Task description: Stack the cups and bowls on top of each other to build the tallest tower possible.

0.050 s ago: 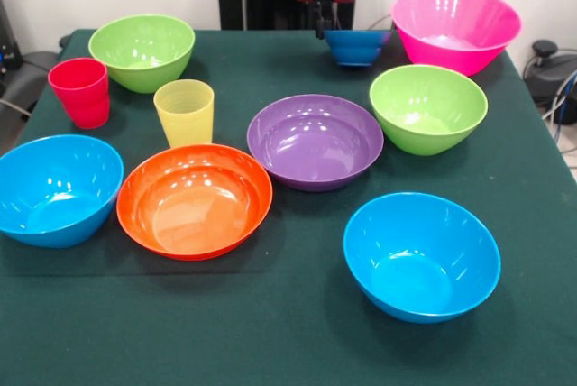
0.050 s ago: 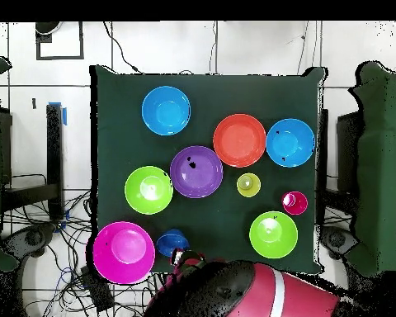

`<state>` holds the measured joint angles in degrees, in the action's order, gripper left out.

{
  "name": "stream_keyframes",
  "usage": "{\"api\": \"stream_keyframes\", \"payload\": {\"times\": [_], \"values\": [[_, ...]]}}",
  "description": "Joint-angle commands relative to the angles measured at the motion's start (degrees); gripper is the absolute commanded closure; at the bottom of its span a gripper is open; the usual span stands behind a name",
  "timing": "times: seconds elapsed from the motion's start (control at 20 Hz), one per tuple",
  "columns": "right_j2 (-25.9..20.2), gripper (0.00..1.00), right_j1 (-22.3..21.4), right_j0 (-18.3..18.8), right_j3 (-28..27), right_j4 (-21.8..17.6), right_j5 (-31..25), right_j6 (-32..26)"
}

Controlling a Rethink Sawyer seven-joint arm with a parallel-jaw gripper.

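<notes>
At the desk's [image 1: 297,341] near edge sits a light blue bowl [image 1: 421,255], with its twin [image 1: 56,189] at 9 o'clock. Mid-desk stand the orange bowl [image 1: 195,199], purple bowl [image 1: 315,141], yellow cup [image 1: 185,112] and red cup [image 1: 81,91], with green bowls [image 1: 427,107] [image 1: 142,50] behind. No tower exists yet. Farthest, at 12 o'clock, the hand [image 1: 319,25] hovers by the dark blue bowl's [image 1: 356,47] rim; it is closed, not spread. A rim pinch could tip that bowl against the crowding pink bowl [image 1: 453,28].

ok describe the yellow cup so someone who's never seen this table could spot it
On the green table, find the orange bowl near the middle. The yellow cup stands upright just behind it, beside the purple bowl. It is narrow, translucent and ridged, unlike the solid red cup.
</notes>
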<state>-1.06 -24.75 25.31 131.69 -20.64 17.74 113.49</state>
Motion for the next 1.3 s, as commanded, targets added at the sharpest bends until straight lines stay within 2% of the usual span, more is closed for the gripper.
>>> {"api": "stream_keyframes", "payload": {"times": [0.05,0.35,1.3], "values": [[-1.80,1.00,0.68,-0.64,-7.29,5.16,1.43,10.57],[-1.29,1.00,0.02,0.87,-7.70,4.43,-1.82,8.97],[-0.86,1.00,-0.75,2.97,-8.26,3.17,-3.19,7.14]]}}
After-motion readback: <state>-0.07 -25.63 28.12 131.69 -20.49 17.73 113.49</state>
